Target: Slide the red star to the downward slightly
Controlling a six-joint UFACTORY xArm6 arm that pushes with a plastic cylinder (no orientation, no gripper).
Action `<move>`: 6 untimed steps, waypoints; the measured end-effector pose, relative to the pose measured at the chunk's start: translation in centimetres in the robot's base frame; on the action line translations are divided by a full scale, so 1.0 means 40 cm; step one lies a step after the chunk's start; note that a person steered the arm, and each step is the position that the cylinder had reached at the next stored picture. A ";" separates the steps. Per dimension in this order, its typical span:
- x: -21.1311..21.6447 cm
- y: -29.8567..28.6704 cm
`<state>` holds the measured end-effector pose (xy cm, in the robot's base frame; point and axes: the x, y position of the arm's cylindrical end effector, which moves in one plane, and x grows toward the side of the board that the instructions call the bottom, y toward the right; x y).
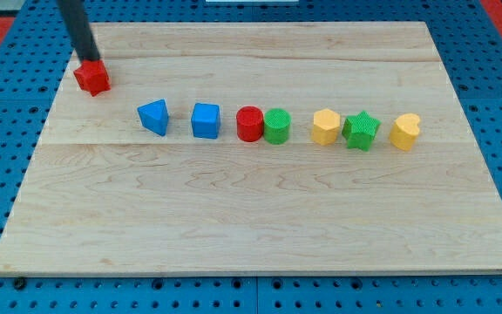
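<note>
Here my tip (88,58) sits at the top edge of the red star (92,78), touching or nearly so, near the upper left corner of the bench (234,227). There is no claw on this arm, only the rod, so nothing is held. The star lies just below the tip, so the rod is set to push it toward the view's bottom. Judging by this, the slide is only starting; the short downward push is left. Well to the tip's right and lower, a row runs from a blue triangular block (153,116) to a yellow block (405,132).
</note>
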<state>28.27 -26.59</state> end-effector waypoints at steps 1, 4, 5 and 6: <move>0.019 -0.014; 0.004 0.090; 0.094 0.091; 0.160 0.091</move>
